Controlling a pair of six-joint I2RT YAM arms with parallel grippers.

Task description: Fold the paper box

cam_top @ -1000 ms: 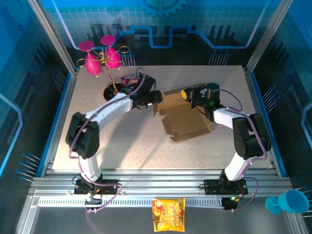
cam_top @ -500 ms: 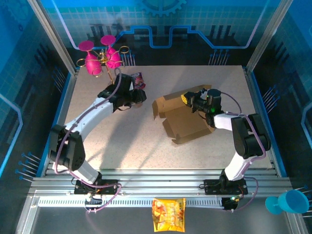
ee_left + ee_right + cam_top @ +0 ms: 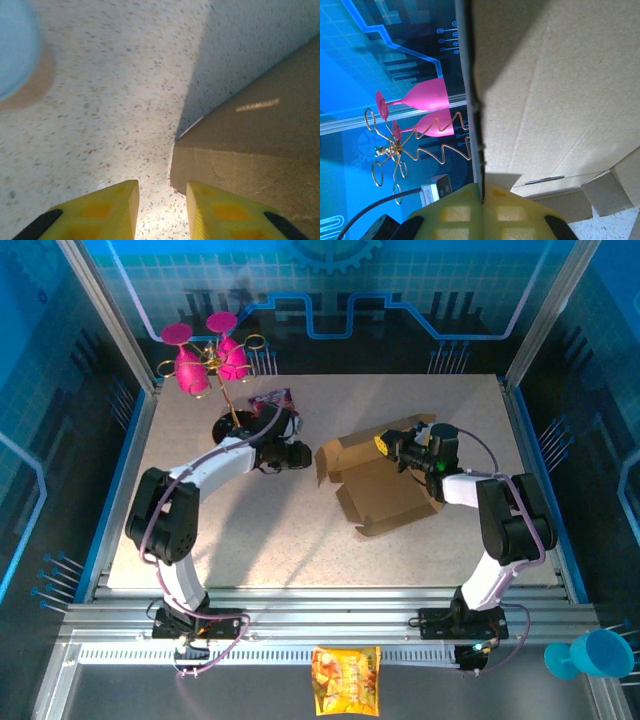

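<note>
The paper box (image 3: pixel 385 480) is a brown cardboard sheet lying half-folded at the table's centre right, with its back panel and left flap raised. My right gripper (image 3: pixel 396 448) is shut on the raised back panel's edge; in the right wrist view the fingers (image 3: pixel 482 195) pinch the thin edge of the box (image 3: pixel 560 85). My left gripper (image 3: pixel 299 455) is held above the table just left of the box's left flap. It is open (image 3: pixel 162 187) with bare table between its fingers. The flap's corner (image 3: pixel 240 155) lies just ahead of its right finger (image 3: pixel 225 210).
A gold wire rack with pink glasses (image 3: pixel 210 360) stands at the back left, its dark base (image 3: pixel 228 427) close behind my left arm. A small purple packet (image 3: pixel 272 400) lies beside it. A yellow snack bag (image 3: pixel 346 680) and a blue cup (image 3: pixel 590 652) sit off the table at the front.
My left gripper drew back from the box's left flap, then came back toward it lower down, with its jaws narrower. My right gripper kept its hold on the panel.
</note>
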